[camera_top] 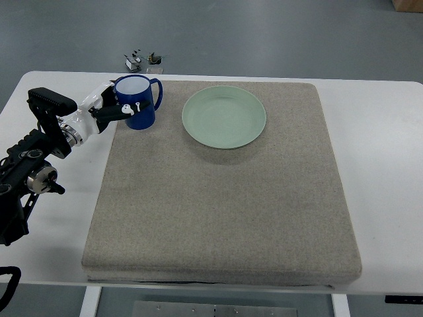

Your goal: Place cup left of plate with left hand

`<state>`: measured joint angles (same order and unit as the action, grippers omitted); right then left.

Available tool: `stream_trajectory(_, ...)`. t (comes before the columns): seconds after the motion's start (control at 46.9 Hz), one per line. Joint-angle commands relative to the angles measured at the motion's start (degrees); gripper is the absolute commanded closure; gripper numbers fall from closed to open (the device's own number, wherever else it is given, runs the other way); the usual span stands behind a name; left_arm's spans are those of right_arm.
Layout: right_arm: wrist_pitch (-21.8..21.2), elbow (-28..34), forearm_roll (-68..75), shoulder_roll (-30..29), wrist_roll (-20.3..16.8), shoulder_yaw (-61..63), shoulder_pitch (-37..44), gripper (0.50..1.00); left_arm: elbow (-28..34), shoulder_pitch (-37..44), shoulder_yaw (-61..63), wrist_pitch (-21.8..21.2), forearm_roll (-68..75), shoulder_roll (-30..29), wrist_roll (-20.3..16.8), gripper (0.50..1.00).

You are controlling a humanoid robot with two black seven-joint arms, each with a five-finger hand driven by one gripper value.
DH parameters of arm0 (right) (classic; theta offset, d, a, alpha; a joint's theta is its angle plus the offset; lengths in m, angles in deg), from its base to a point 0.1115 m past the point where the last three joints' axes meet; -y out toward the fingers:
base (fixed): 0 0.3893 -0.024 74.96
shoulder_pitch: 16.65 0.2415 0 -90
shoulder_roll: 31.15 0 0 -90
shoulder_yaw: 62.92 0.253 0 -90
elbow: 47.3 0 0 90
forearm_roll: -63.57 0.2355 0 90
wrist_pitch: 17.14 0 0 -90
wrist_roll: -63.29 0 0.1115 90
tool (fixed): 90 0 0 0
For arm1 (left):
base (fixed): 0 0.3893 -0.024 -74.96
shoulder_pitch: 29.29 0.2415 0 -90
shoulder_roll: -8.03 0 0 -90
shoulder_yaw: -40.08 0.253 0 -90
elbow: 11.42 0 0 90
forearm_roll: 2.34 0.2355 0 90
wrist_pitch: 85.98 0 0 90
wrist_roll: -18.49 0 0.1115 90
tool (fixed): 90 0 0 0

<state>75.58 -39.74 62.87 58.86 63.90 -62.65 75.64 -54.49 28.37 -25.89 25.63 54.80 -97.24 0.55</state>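
Note:
A blue cup [140, 105] with a white inside stands upright at the far left corner of the grey mat [218, 198], its handle pointing right toward the plate. The pale green plate [224, 117] lies on the mat to the cup's right, a small gap apart. My left hand [117, 109], white with black fingers, reaches in from the left edge and wraps the cup's left side; one finger [129, 109] crosses its front. I cannot tell if the cup rests on the mat or hovers just above it. The right arm does not show.
The mat covers most of a white table [377, 132]. Small dark parts [135, 62] lie on the floor beyond the table's far edge. My left arm's black links [30, 165] hang over the table's left margin.

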Motion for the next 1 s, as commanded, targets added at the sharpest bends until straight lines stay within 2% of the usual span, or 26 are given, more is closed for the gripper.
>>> stream_trajectory(0.0,0.0,0.0,0.0,0.0,0.0,0.0,0.0,0.566,0.36,0.08,0.14,0.01,-0.01,0.42,0.01,1.0)
stream_trajectory(0.128,0.0,0.0,0.0,0.0,0.0,0.0,0.0,0.566,1.06,0.08,0.14,-0.08,0.08,0.77,0.01,0.958)
stream_trajectory(0.256,0.0,0.0,0.0,0.0,0.0,0.0,0.0,0.566,1.06,0.26,0.14,-0.08,0.08,0.77,0.01,0.832)
stream_trajectory(0.32,0.0,0.0,0.0,0.0,0.0,0.0,0.0,0.566,1.15,0.26,0.66,-0.08,0.17,0.68,0.01,0.729)
stream_trajectory(0.384,0.0,0.0,0.0,0.0,0.0,0.0,0.0,0.566,1.15,0.26,1.37,-0.08,0.17,0.68,0.01,0.703)
stream_trajectory(0.448,0.0,0.0,0.0,0.0,0.0,0.0,0.0,0.566,1.15,0.35,1.54,-0.08,0.17,0.59,0.01,0.635)
stream_trajectory(0.683,0.0,0.0,0.0,0.0,0.0,0.0,0.0,0.566,0.97,0.35,1.72,0.19,0.08,0.24,0.01,0.609)
stream_trajectory(0.747,0.0,0.0,0.0,0.0,0.0,0.0,0.0,0.566,0.8,0.17,1.72,0.19,-0.09,-0.02,0.01,0.549)
stream_trajectory(0.832,0.0,0.0,0.0,0.0,0.0,0.0,0.0,0.566,0.27,-0.09,1.72,0.19,-0.97,-0.29,0.01,0.536)
stream_trajectory(0.875,0.0,0.0,0.0,0.0,0.0,0.0,0.0,0.566,-0.08,-0.18,1.63,0.36,-1.59,-0.29,0.01,0.508)
stream_trajectory(0.982,0.0,0.0,0.0,0.0,0.0,0.0,0.0,0.566,-1.13,-0.18,1.63,0.45,-3.78,-1.25,0.01,0.504)
